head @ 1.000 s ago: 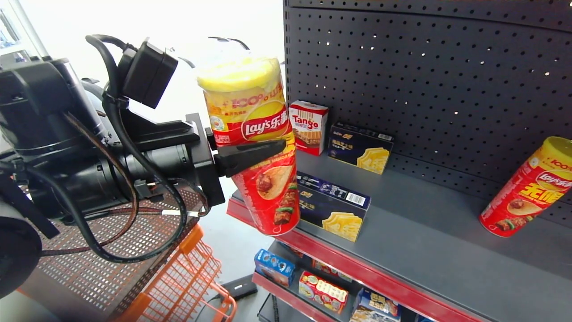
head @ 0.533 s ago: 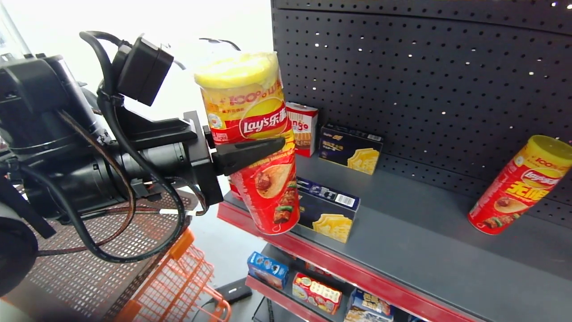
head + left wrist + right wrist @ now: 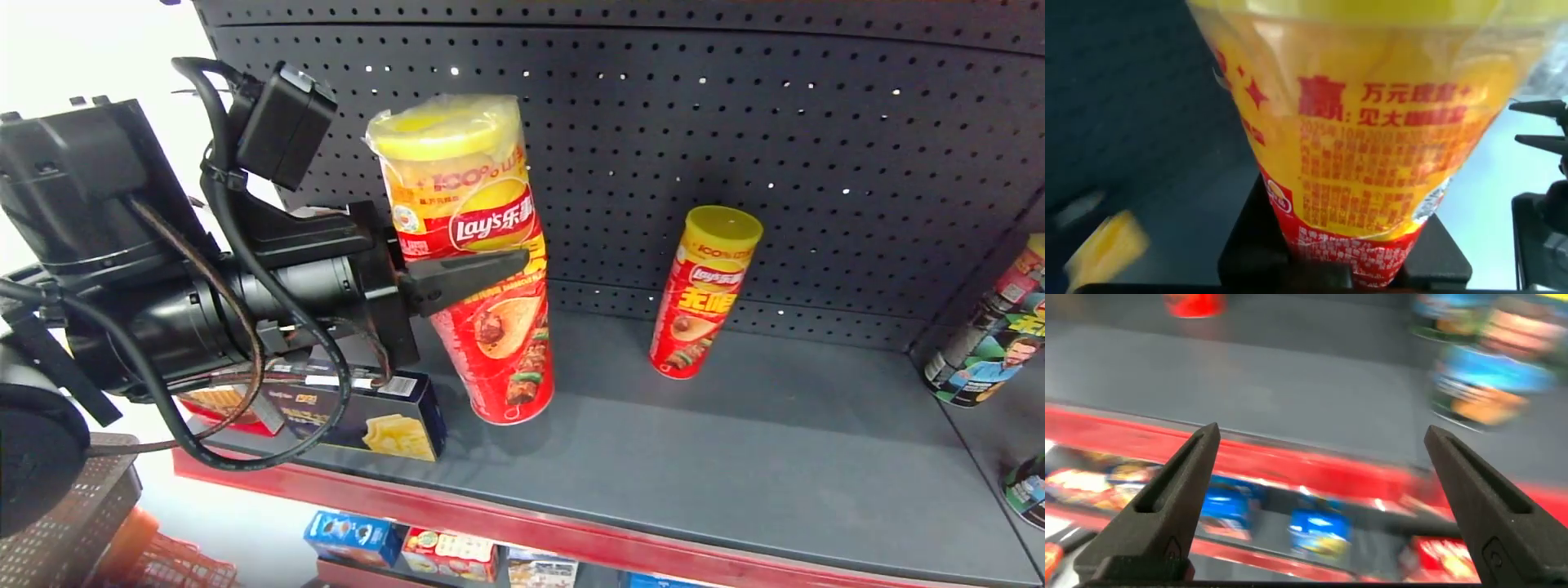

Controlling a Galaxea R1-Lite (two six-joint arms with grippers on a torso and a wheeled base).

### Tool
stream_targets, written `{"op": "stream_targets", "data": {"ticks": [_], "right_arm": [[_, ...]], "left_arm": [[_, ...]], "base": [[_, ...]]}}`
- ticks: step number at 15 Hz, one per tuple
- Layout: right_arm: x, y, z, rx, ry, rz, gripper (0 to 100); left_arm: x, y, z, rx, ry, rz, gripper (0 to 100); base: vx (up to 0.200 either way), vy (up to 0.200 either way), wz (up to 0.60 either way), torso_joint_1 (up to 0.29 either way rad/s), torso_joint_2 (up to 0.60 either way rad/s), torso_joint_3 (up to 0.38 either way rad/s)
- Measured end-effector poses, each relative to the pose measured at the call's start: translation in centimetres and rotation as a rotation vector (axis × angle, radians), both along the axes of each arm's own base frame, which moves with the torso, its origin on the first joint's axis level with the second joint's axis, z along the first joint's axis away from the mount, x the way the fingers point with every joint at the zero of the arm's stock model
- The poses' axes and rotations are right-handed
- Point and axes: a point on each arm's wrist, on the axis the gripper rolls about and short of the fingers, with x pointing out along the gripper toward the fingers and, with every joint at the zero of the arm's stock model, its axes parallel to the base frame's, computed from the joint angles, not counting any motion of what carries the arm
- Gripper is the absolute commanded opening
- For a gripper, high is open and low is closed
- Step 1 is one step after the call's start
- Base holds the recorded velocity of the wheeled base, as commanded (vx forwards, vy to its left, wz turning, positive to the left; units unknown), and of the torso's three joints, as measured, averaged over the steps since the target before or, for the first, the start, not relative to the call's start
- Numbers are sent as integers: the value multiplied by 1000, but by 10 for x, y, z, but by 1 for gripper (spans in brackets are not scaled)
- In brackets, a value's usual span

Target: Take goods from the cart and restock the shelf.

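Left end effector (image 3: 502,265) is clamped on a tall red-and-yellow cardboard crisp can (image 3: 473,204) w/ clear wrap over its yellow lid. Black fingers pinch it approx mid-height, one across the front, the other hidden behind. Crisp can is near upright, top leaning slightly to 11 o'clock, base over the dark grey metal shelf (image 3: 735,441). Can't tell if the base touches the deck. In the left wrist view the crisp can (image 3: 1364,163) sits right up against the lens.

A second can (image 3: 706,294), same red-and-yellow type, stands on the shelf at 3 o'clock of the held one. It is well apart and further back, near the black perforated pegboard (image 3: 694,122).

A dark blue carton w/ yellow picture (image 3: 384,416) lies at 8 o'clock of the crisp can, near the shelf's red front lip (image 3: 490,510), partly behind the arm. Green-and-black printed crisp cans (image 3: 980,351) sit at the far 3 o'clock edge of the head view.

Below the lip, at 6 o'clock, are small blue and red packs (image 3: 353,535) on a lower level. Orange wire cart (image 3: 163,563) is at the 7 o'clock corner.

Right end effector (image 3: 1323,433) is open: two black fingers spread wide, nothing btwn them. Beyond them are the shelf's grey deck and red lip, w/ blurred packs lower down.
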Motion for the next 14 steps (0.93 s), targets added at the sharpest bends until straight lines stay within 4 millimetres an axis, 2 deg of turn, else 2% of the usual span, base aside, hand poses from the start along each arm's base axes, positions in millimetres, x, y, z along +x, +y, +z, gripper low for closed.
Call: {"op": "stream_targets", "data": {"ticks": [4,7,14], "right_arm": [[0,0,0,0,0,-1,100],[0,0,0,0,0,-1,100],[0,0,0,0,0,-1,100]], "left_arm": [[1,0,0,-1,-2,0,0],[1,0,0,-1,-1,2,0],[1,0,-1,2,3,3,0]], "base": [[0,0,0,0,0,0],[0,0,-600,-2,1,9],[0,0,0,0,0,0]]}}
